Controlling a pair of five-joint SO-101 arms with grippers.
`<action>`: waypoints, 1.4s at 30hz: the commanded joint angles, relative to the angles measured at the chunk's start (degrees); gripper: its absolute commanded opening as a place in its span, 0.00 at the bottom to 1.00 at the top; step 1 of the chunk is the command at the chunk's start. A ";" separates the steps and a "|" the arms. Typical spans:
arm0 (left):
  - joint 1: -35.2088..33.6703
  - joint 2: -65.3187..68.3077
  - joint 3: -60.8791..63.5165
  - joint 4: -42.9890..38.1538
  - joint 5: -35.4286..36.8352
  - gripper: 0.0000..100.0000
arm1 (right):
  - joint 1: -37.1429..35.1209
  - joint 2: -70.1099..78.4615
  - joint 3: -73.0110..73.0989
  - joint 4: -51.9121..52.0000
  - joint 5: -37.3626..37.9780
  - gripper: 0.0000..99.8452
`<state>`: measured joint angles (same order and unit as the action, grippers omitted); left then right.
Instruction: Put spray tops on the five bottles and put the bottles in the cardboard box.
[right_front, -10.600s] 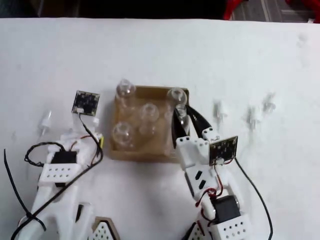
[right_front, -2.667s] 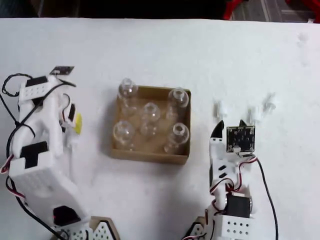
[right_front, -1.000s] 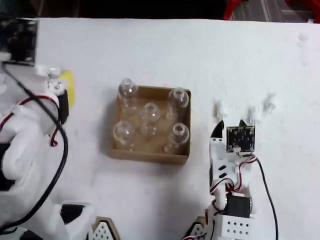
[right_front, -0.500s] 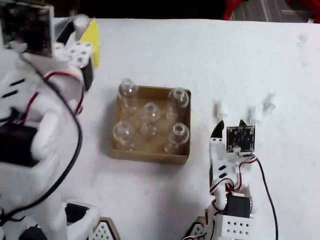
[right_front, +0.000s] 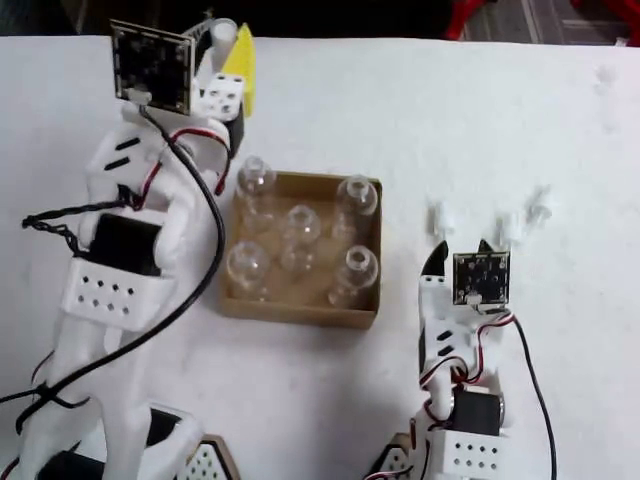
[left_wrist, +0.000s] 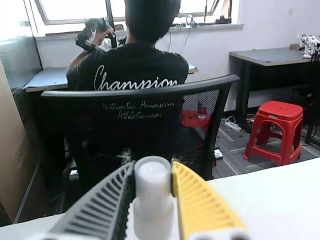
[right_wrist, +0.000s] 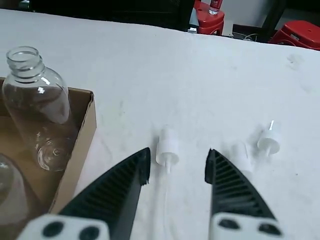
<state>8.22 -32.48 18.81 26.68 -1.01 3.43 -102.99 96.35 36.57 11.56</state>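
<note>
The cardboard box (right_front: 300, 312) sits mid-table with five clear bottles (right_front: 298, 225) upright inside, all necks bare. My left gripper (right_front: 228, 48) is raised over the table's far edge, behind the box's left corner, shut on a white spray top (left_wrist: 151, 192) between its black and yellow fingers. Right of the box, my right gripper (right_wrist: 176, 167) stands open just above the table, with a loose spray top (right_wrist: 166, 147) lying just beyond its fingertips. Two more spray tops (right_front: 505, 232) (right_front: 540, 212) lie farther right. One bottle (right_wrist: 35, 100) stands in the box's near corner.
The left arm's body (right_front: 120, 260) stands tall beside the box's left wall. The right arm's base (right_front: 460, 440) is at the front edge. White table surface (right_front: 480, 110) stretches behind and to the right of the box.
My left arm has lifted from the table's left side and swung up and right to behind the box, carrying the spray top. The right arm has moved from the box out to the right, then stayed still.
</note>
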 joint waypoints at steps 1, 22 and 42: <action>0.75 -0.40 2.99 -5.19 0.35 0.02 | 0.04 -0.22 0.53 -0.40 0.62 0.16; 0.92 -3.38 14.59 -17.05 -2.73 0.02 | 0.04 -0.22 0.53 -0.40 0.62 0.16; 1.54 -7.60 15.21 -8.97 -2.73 0.02 | 0.04 -0.22 0.53 -0.40 0.62 0.16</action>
<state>8.84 -41.45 34.55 17.89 -3.38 3.43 -102.99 96.35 36.57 11.56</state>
